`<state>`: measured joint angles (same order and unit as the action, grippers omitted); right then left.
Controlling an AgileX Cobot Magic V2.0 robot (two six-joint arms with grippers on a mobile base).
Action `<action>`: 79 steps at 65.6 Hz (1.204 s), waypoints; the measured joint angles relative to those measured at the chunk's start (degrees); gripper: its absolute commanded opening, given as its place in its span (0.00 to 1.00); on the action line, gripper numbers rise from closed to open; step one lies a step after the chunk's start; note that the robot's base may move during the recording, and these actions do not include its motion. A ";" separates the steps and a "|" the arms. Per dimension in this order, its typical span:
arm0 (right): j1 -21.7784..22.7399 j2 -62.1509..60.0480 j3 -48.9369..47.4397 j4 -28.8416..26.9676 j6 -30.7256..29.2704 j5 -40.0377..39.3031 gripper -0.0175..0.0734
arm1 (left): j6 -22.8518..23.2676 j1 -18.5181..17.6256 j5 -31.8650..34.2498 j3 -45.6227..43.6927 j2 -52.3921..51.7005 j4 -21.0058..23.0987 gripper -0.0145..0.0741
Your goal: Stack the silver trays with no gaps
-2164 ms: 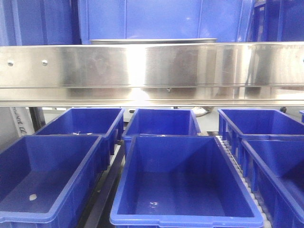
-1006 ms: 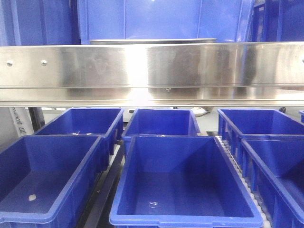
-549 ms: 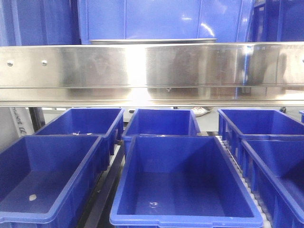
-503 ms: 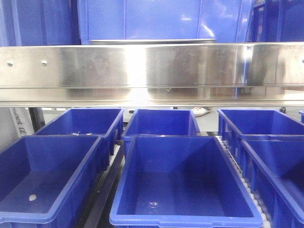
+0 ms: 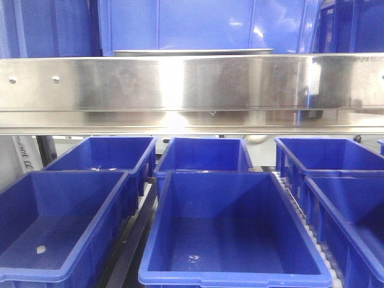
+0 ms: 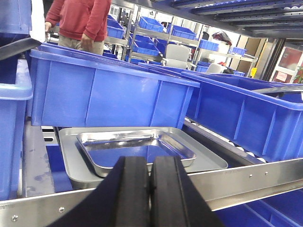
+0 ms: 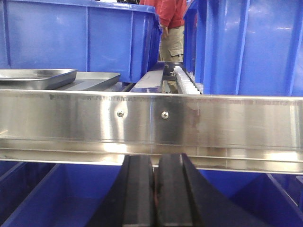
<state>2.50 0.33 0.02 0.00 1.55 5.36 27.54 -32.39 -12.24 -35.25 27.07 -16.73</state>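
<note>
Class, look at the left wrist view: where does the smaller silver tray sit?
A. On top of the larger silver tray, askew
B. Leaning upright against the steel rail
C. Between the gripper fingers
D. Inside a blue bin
A: the smaller silver tray rests on the larger silver tray, turned at an angle to it, behind the steel rail.

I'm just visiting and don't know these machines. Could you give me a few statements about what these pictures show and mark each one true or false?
1. A smaller silver tray lies inside a larger silver tray. True.
2. The left gripper is clamped on a tray. False: its jaws are closed together with nothing between them, short of the trays.
3. The right gripper sits below the steel rail. True.
4. The blue bin in the front middle holds trays. False: it shows only bare floor.
5. A person in a red top stands in the background. True.
</note>
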 measured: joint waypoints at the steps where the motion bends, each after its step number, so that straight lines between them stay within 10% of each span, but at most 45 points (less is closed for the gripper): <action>1: 0.00 0.00 0.00 0.00 0.00 0.00 0.17 | 0.00 0.00 0.00 0.00 0.00 0.00 0.15; 59: 0.00 0.00 0.00 0.00 0.00 0.00 0.17 | 0.00 0.00 -0.97 0.51 0.00 -1.10 0.15; 67: 0.00 0.00 0.00 0.00 -0.11 0.00 0.17 | -7.41 1.74 2.28 2.07 -0.37 1.96 0.15; 79: 0.00 0.00 0.00 0.00 -0.11 0.00 0.17 | -28.55 9.87 11.03 8.45 -1.84 18.81 0.15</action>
<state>2.50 0.33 0.02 0.00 1.44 5.36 -1.01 -22.52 -1.21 -26.79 25.24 2.08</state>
